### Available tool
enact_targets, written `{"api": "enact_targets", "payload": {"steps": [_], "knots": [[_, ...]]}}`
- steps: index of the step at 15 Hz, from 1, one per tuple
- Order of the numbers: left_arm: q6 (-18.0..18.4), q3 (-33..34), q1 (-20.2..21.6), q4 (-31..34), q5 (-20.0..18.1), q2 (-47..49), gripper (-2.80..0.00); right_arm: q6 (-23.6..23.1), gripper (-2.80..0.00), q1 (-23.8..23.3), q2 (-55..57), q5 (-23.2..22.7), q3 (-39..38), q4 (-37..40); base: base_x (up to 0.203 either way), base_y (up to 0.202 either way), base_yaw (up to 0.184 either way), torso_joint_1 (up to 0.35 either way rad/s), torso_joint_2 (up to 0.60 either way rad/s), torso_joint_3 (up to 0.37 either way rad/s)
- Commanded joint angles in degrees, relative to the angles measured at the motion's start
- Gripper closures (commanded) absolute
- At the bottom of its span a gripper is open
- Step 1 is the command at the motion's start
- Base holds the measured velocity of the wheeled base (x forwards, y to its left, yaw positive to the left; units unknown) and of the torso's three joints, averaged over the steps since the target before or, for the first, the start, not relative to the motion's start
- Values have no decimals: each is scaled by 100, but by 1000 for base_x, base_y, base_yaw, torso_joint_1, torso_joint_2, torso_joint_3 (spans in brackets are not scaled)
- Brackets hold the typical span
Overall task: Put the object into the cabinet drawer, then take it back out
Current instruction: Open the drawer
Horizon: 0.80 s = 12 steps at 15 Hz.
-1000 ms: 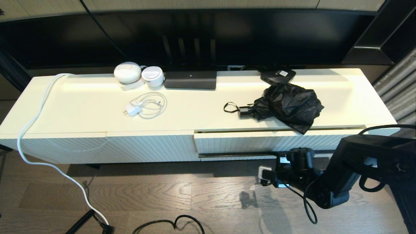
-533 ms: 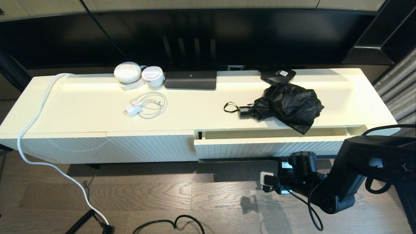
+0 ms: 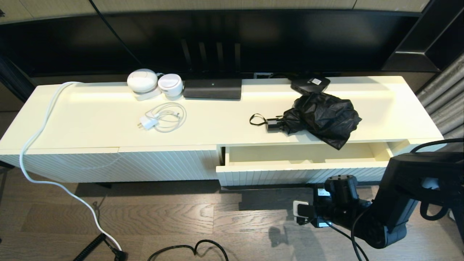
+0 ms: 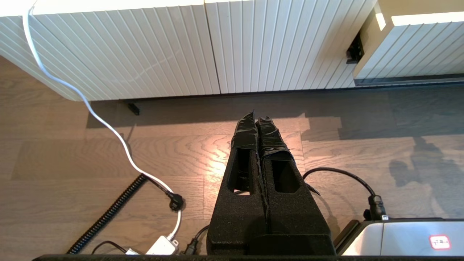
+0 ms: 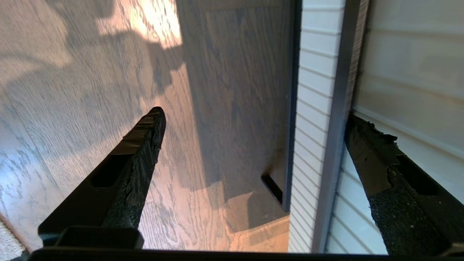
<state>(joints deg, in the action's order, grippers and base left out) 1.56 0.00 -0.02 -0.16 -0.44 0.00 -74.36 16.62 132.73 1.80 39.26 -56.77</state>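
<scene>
The black folding umbrella (image 3: 322,117) lies on the cabinet top, its fabric hanging a little over the front edge above the drawer (image 3: 301,175). The drawer stands partly pulled out, showing its cream interior (image 3: 301,154). My right gripper (image 5: 255,115) is open, low in front of the drawer; one finger (image 5: 366,152) is hooked behind the dark bar handle (image 5: 339,108), the other hangs over the floor. In the head view its fingertips are hidden under the drawer front; only the right arm (image 3: 395,203) shows. My left gripper (image 4: 258,117) is shut and empty above the floor before the cabinet's left panel.
On the cabinet top sit a white charger with coiled cable (image 3: 161,117), two white round devices (image 3: 142,80), a black box (image 3: 212,88) and a flat black box with a sticker (image 3: 310,84). A white cable (image 3: 40,137) trails to the floor; black cords (image 3: 188,250) lie there.
The drawer has slid from nearly closed to partly open. My right arm has drawn back toward me with it. The umbrella has stayed where it was.
</scene>
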Motion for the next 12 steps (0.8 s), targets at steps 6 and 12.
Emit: {"api": "enact_targets", "payload": {"steps": [6, 12], "knots": [[2, 9, -1, -2, 0, 9, 0, 101, -280, 140, -1590, 6, -1139, -49, 0, 0, 0, 0, 0, 0], [2, 9, -6, -2, 0, 9, 0, 172, 0, 169, -4268, 3, -2302, 809, 0, 0, 0, 0, 0, 0]]}}
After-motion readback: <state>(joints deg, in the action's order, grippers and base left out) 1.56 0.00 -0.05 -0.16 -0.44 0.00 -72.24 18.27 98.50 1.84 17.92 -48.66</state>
